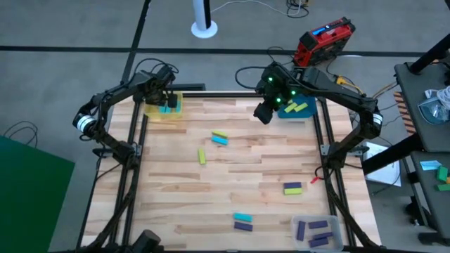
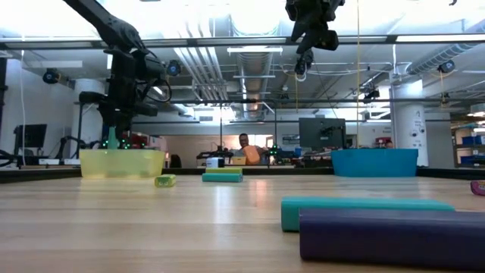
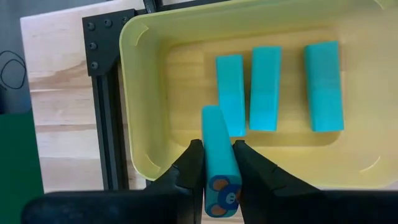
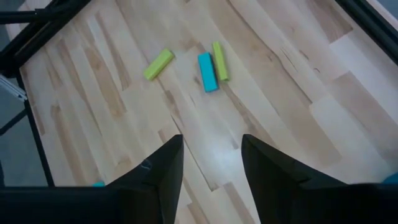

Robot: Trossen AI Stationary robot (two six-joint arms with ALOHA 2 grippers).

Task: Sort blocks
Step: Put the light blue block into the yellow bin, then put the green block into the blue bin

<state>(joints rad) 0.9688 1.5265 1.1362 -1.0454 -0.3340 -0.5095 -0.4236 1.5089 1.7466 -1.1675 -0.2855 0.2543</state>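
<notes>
My left gripper [image 3: 217, 149] hangs over the yellow bin [image 1: 163, 109] at the table's far left, shut on a cyan block [image 3: 214, 134]. Three cyan blocks [image 3: 266, 87] lie flat on the bin's floor. My right gripper [image 4: 211, 149] is open and holds nothing, raised high above the table just left of the blue bin [image 1: 299, 107], which holds yellow-green blocks. On the table below it lie a cyan block [image 4: 207, 71] and two yellow-green blocks [image 4: 158, 64]. Near the front lie a yellow-green block beside a purple one [image 1: 292, 187], a cyan block [image 1: 242, 217] and a purple block [image 1: 243, 226]. My left gripper pinches the cyan block's two long sides [image 3: 219, 163] between its two fingers. The fingers point down and lie along the block. The block stands upright, its lower end [image 3: 211, 115] reaching past the fingertips over the bin and clear of the bin's floor.
A clear tray [image 1: 318, 232] with purple blocks stands at the near right corner. Black frame rails [image 1: 137, 133] run along the table's left and right sides. Between the bins and the front blocks the wooden tabletop [image 1: 246, 169] is bare but for a cyan block and two yellow-green blocks.
</notes>
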